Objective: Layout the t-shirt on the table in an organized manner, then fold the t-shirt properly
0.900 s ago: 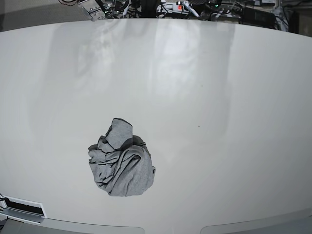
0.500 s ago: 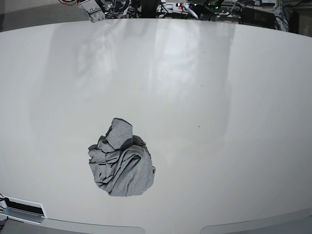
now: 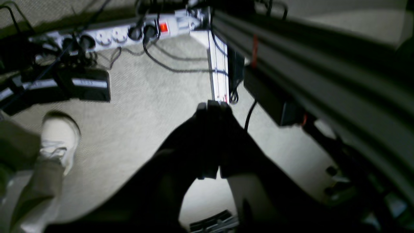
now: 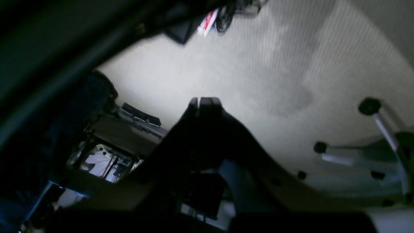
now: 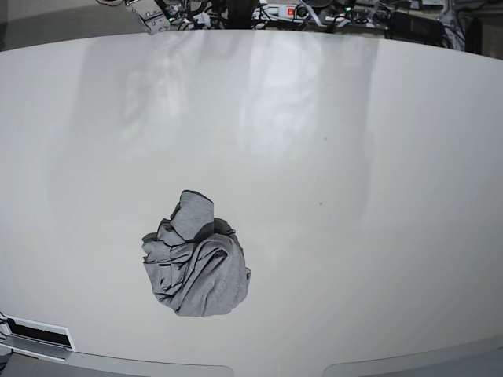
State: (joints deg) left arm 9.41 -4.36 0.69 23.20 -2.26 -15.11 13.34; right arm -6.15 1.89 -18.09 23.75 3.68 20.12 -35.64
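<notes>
The heather-grey t-shirt (image 5: 196, 263) lies crumpled in a heap on the glossy white table (image 5: 354, 157), left of centre near the front edge. No lettering shows. Neither gripper is near it. In the left wrist view my left gripper (image 3: 212, 108) is a dark shape with its fingers pressed together, hanging over carpet beside the table frame. In the right wrist view my right gripper (image 4: 205, 101) is also dark, shut and empty above the carpet. Neither wrist view shows the shirt.
A white power strip (image 3: 129, 30) with cables and a person's white shoe (image 3: 59, 134) are on the floor. A dark frame beam (image 3: 307, 64) runs beside the left gripper. Chair legs (image 4: 372, 155) stand near the right gripper. Equipment (image 5: 149, 14) lines the table's far edge.
The shirt has not moved. The metal arm part at the far left edge of the table is still in about the same place in the base view.
</notes>
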